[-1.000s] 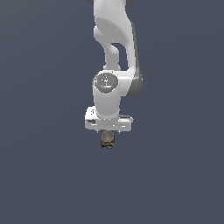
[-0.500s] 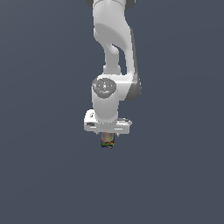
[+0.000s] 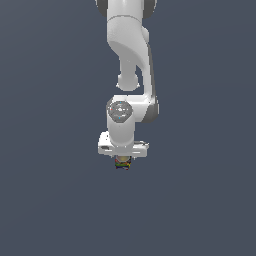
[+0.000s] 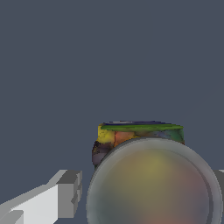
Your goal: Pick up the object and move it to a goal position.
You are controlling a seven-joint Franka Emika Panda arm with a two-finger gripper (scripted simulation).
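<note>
My arm (image 3: 131, 55) comes down from the top of the exterior view, white, bent at a joint w/ a round grey cap facing the cam, ending in my wide white hand bar. My gripper (image 3: 122, 163) points straight down below that bar. The can (image 3: 122, 162) sits right under it, tucked between my fingers, only a small bit showing in the exterior view: multicoloured label, green/yellow/red w/ a dark lower edge, much narrower than my hand bar. Nothing but flat dark grey-blue behind & below it in that view, so I can't tell whether it rests on a surface or hangs clear. In the wrist view the can (image 4: 148, 175) fills the near part of the pic: pale metallic round top, blurred, close to the cam, w/ the label wall behind it showing a green band, yellow patch, red/orange patch, a thin blue line at the far edge & a dark patch on one side. One of my fingers (image 4: 65, 192) shows as a grey pad on a white bar just beside the can's side; a sliver of the other finger peeks at the opposite edge of the pic. Jaws are still open, wider than the can, w/ the can between them; the pads don't press on it, the near pad looks a hair apart.
</note>
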